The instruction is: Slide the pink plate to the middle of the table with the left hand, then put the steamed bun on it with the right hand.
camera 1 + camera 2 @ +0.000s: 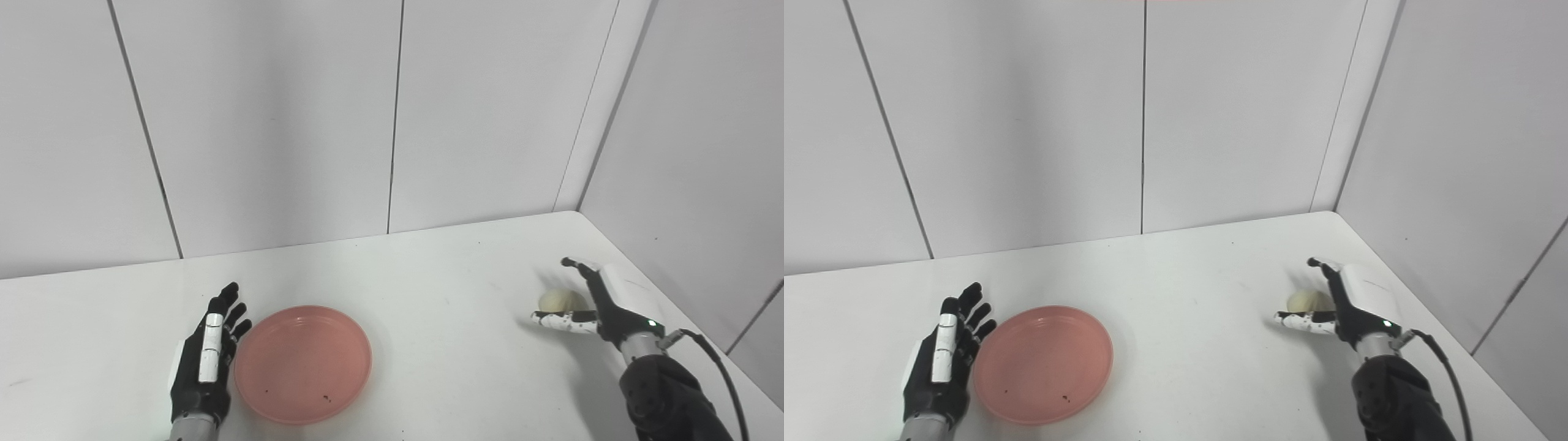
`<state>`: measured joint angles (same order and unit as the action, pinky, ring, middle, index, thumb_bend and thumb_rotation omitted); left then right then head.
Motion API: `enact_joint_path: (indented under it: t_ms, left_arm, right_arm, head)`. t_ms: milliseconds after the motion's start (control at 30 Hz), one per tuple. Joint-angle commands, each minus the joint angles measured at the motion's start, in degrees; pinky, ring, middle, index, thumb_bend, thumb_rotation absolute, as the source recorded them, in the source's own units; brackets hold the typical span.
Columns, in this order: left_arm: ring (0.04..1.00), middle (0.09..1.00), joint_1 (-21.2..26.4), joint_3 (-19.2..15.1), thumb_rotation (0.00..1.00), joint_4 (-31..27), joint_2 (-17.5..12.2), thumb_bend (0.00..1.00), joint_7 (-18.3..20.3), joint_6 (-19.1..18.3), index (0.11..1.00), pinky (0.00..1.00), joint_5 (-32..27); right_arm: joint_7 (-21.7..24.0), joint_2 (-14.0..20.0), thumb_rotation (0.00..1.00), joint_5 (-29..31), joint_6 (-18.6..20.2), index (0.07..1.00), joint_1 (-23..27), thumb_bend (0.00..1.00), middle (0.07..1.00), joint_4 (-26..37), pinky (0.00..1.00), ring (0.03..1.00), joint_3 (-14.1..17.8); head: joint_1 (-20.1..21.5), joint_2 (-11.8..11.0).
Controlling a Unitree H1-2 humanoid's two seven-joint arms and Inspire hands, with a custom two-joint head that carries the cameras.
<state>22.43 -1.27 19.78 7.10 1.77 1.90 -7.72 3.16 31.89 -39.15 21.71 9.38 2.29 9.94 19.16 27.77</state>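
Observation:
The pink plate lies flat on the white table, left of centre and near the front edge, with a few dark specks on it. My left hand stands on edge right beside the plate's left rim, open with fingers stretched forward. Far to the right, the pale steamed bun rests on the table. My right hand is open around it, thumb in front of the bun and fingers arching behind it. I cannot tell whether the fingers touch the bun.
The white table is boxed in by grey wall panels at the back and on the right. A black cable trails from my right wrist along the right edge.

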Motion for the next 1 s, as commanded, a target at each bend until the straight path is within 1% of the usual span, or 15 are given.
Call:
enact_joint_path:
  t_ms: [0, 200, 300, 400, 567, 767, 967]
  left_arm:
    - [0.928, 0.952, 1.1, 0.1, 0.88, -0.6, 0.3, 0.76, 0.4, 0.0, 0.826, 0.88, -0.4]
    - [0.931, 0.953, 1.0, 0.2, 0.88, -0.8, 0.2, 0.75, 0.7, 0.0, 0.836, 0.89, -0.5]
    - [0.935, 0.955, 0.9, 0.1, 0.87, -1.1, 0.3, 0.75, 0.6, -0.3, 0.835, 0.89, -0.5]
    - [0.935, 0.951, 0.8, 0.1, 0.87, -2.0, 0.5, 0.75, 0.2, -1.1, 0.828, 0.90, -0.5]
    - [0.932, 0.954, 0.9, 0.1, 0.87, -1.0, 0.3, 0.76, 0.6, -0.3, 0.833, 0.89, -0.5]
    - [0.932, 0.952, 0.9, 0.1, 0.87, -1.0, 0.3, 0.76, 0.7, -0.5, 0.829, 0.89, -0.6]
    - [0.933, 0.958, 0.9, 0.1, 0.88, -0.7, 0.1, 0.76, 0.9, -0.3, 0.840, 0.90, -0.5]
  right_arm:
    - [-2.9, 2.1, 0.52, 1.1, -3.0, 0.806, 1.8, 0.98, 0.846, -0.4, 0.76, 0.852, 1.1]
    - [-5.8, 3.5, 0.59, 2.7, -5.3, 0.814, 2.4, 1.00, 0.853, -6.4, 0.76, 0.853, 0.1]
    - [-6.2, 3.2, 0.58, 4.4, -5.4, 0.812, 2.9, 1.00, 0.853, -8.0, 0.76, 0.856, 0.0]
    - [-6.4, 2.8, 0.57, 5.5, -5.2, 0.807, 3.3, 1.00, 0.851, -8.6, 0.74, 0.852, -0.4]
    - [-7.6, 2.6, 0.56, 6.9, -6.6, 0.797, 3.6, 1.00, 0.843, -10.2, 0.70, 0.837, -1.0]
    - [-7.4, 2.6, 0.58, 7.8, -6.2, 0.802, 3.6, 1.00, 0.852, -10.8, 0.72, 0.845, -2.1]
    - [-7.5, 2.8, 0.61, 8.0, -6.6, 0.799, 3.4, 1.00, 0.855, -11.1, 0.72, 0.837, -2.9]
  head:
    - [-0.1, 0.1]
    - [-0.2, 0.0]
    - [-0.4, 0.0]
    - [-0.3, 0.1]
    - [-0.4, 0.1]
    - [-0.7, 0.1]
    - [-0.8, 0.1]
